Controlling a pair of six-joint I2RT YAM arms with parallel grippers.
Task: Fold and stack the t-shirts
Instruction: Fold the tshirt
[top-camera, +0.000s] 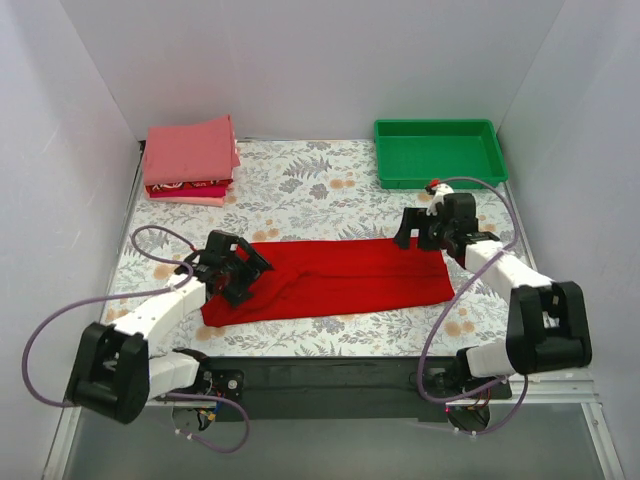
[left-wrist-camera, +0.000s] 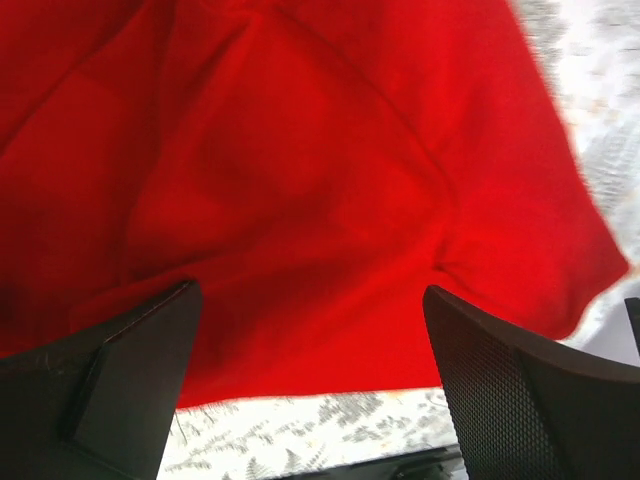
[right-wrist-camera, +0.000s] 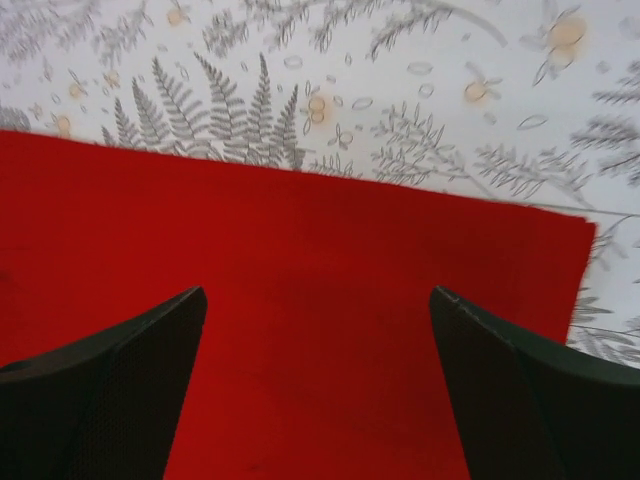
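A bright red t-shirt lies as a long folded band across the near middle of the table. My left gripper is open above its left end, where the cloth is wrinkled between the fingers. My right gripper is open above the shirt's far right corner, and flat red cloth fills the gap between its fingers. A stack of folded t-shirts, salmon-pink on top with magenta-patterned and pale pink below, sits at the far left corner.
A green plastic tray stands at the far right. The table has a floral cover and white walls on three sides. Purple cables loop beside both arms.
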